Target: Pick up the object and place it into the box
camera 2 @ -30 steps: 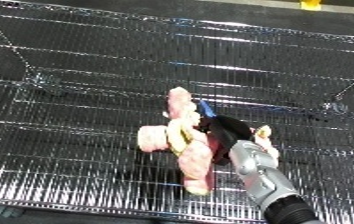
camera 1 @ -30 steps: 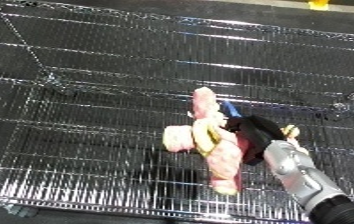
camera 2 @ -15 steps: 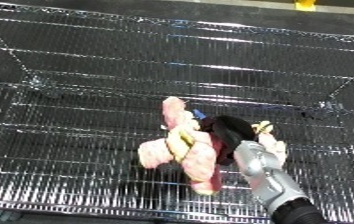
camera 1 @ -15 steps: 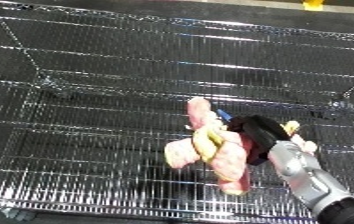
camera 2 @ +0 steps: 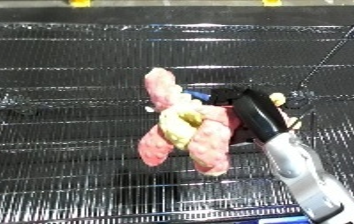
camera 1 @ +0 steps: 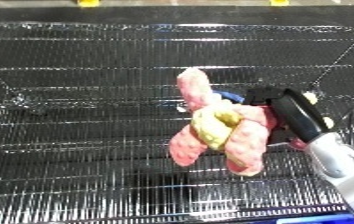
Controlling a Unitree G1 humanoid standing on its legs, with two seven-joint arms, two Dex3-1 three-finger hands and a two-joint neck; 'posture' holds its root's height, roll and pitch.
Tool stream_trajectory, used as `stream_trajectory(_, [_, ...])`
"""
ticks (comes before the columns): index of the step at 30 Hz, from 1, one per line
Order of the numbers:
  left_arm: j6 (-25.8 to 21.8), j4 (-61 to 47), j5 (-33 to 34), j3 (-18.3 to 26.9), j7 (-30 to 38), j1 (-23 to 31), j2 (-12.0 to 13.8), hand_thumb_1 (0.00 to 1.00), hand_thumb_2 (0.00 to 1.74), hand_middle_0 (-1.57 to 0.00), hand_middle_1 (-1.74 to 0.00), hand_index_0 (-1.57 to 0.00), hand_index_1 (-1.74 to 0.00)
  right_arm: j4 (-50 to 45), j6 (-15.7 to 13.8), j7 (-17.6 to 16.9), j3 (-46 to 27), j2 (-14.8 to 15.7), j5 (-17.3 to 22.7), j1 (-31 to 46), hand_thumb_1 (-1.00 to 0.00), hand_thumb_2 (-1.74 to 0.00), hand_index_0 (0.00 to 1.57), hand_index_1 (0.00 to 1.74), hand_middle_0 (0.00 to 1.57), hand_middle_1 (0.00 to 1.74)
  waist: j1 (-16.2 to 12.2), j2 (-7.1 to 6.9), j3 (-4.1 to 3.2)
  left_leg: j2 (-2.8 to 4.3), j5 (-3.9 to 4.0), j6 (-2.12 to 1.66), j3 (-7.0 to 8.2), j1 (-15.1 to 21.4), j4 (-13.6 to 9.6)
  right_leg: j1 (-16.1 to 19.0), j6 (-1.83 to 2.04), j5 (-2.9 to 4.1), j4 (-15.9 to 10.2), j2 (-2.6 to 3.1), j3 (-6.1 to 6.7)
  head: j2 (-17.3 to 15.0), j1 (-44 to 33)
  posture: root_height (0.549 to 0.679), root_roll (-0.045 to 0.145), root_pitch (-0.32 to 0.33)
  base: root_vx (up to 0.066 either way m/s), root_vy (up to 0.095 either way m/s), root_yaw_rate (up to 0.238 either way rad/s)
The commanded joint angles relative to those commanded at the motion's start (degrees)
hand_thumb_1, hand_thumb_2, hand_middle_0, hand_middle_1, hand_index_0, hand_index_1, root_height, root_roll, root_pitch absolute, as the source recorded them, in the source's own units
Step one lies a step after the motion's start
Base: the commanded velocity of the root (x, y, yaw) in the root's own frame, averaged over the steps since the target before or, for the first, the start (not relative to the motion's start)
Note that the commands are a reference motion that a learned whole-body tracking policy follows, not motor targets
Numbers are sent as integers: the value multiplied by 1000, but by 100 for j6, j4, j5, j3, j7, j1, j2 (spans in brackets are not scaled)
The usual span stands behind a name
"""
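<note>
Since a second ago the pink plush toy (camera 1: 218,127) looks lifted and swung more upright, closer to the camera, but the right hand already had it up off the wire mesh, so the head has likely shifted.

Going left to right: the left side is just open wire cage (camera 1: 76,100) floor and walls, plenty of free room there, and no left hand anywhere in view. Middle is the toy, hanging with its long axis roughly vertical, one limb poking up and two dangling down. Right up against its right side is the right hand (camera 2: 249,107), black fingers curled round the toy's body, with the silver forearm running off to the lower right.

My guess is it's still over the wire cage, so the drop first needs a move to the blue bin at the lower right.
</note>
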Motion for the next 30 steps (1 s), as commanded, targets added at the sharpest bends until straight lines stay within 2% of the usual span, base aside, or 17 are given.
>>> stream_trajectory(5, [56, -39, 41, 140, -23, 104, -140, 1000, 1740, -1570, -1740, -1570, -1740, -610, -72, -87, -899, -29, 56, 850, -900, -1566, 1413, 1566, 1413, 1566, -194, 29, 0, 15, -13, 9, 94, 186, -18, 108, -21, -16, -11, 0, 86, -7, 126, 635, 45, -77, -20, -12, -138])
stream_trajectory(11, [101, -91, 114, 281, -86, 152, -277, 1000, 1740, -1570, -1740, -1570, -1740, -1073, -138, -149, -1836, 79, -44, 1820, -900, -1566, 1413, 1566, 1413, 1566, -392, 108, 0, 28, -21, 14, 204, 459, -104, 314, -16, -34, -107, -11, 167, -108, 319, 636, 54, -103, -2, -9, -120])
stream_trajectory(14, [122, -104, 168, 320, -121, 162, -344, 1000, 1740, -1570, -1740, -1570, -1740, -1209, -181, -200, -2267, 170, -81, 2261, -900, -1566, 1413, 1566, 1413, 1566, -509, 136, -14, 32, -31, 14, 253, 581, -143, 412, -14, -41, -155, -14, 198, -290, 509, 637, 58, -113, 11, -13, -90])
stream_trajectory(20, [182, -146, 289, 413, -210, 248, -450, 1000, 1740, -1570, -1740, -1570, -1740, -1478, -230, -223, -3134, 436, -210, 3323, -900, -1566, 1413, 1566, 1413, 1566, -748, 185, -122, 48, -69, 10, 359, 800, -217, 561, -2, -45, -252, -7, 275, -616, 888, 640, 66, -127, 28, -5, -121])
stream_trajectory(27, [207, -117, 342, 384, -283, 254, -541, 1000, 1740, -1570, -1740, -1570, -1740, -1302, -401, -417, -3926, 953, 248, 4167, -900, -1566, 1413, 1566, 1413, 1566, -1031, 263, -243, 74, -117, 4, 481, 982, -251, 658, 17, -36, -331, 9, 357, -1100, 1324, 642, 72, -135, 19, 8, -123])
stream_trajectory(30, [203, -97, 359, 338, -301, 225, -565, 1000, 1740, -1570, -1740, -1570, -1740, -1114, -481, -539, -4220, 1115, 465, 4420, -900, -1566, 1413, 1566, 1413, 1566, -1166, 300, -277, 79, -145, 1, 539, 1061, -254, 692, 23, -32, -350, 12, 396, -1484, 1580, 642, 75, -138, 21, 26, -138])
